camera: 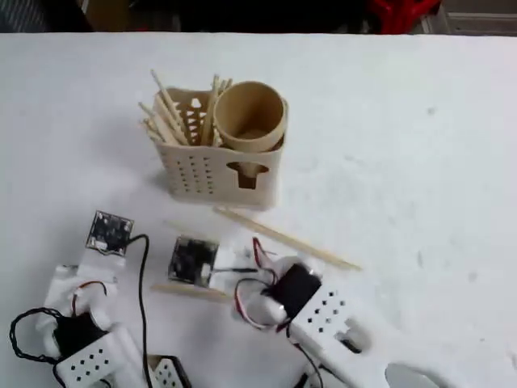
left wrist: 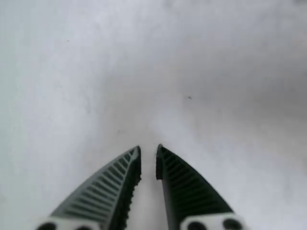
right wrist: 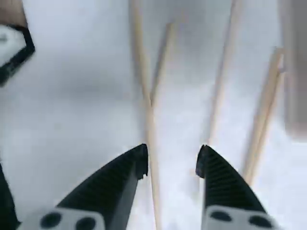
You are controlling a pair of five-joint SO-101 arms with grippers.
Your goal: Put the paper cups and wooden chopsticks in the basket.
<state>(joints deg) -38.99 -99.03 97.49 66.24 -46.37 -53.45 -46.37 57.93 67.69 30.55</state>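
High view, from the left: your left arm [camera: 85, 347] sits folded back at the near corner of the table [camera: 404, 121], well apart from everything, probably parked to leave the other arm room. The left wrist view bears that out: the left gripper [left wrist: 148, 163] hangs over bare table with its jaws drawn almost together and nothing between them.

Next across, a short chopstick [camera: 190, 292] lies loose on the table, partly hidden under the right arm's wrist camera [camera: 194, 260]. Beyond it stands the basket [camera: 210, 174]. A bundle of chopsticks [camera: 166, 109] leans out of its left side and a paper cup [camera: 249, 121] stands upright in its right side. You cannot tell whether that is one cup or several nested. Just in front of the basket a long chopstick [camera: 287, 238] lies slantwise, so the task is not finished.

Your right arm [camera: 311, 311] is bent over these loose pieces, and the right wrist view shows why. The right gripper [right wrist: 171, 160] is partly open and empty, low over the table, with one chopstick [right wrist: 149, 124] running between its jaws, close to one finger. I judge it is lined up for a pinch. Several more sticks [right wrist: 261, 110] lie beside it, some crossing, and their count is hard to settle. The grey slab at that view's edge is likely the basket wall, cut off.
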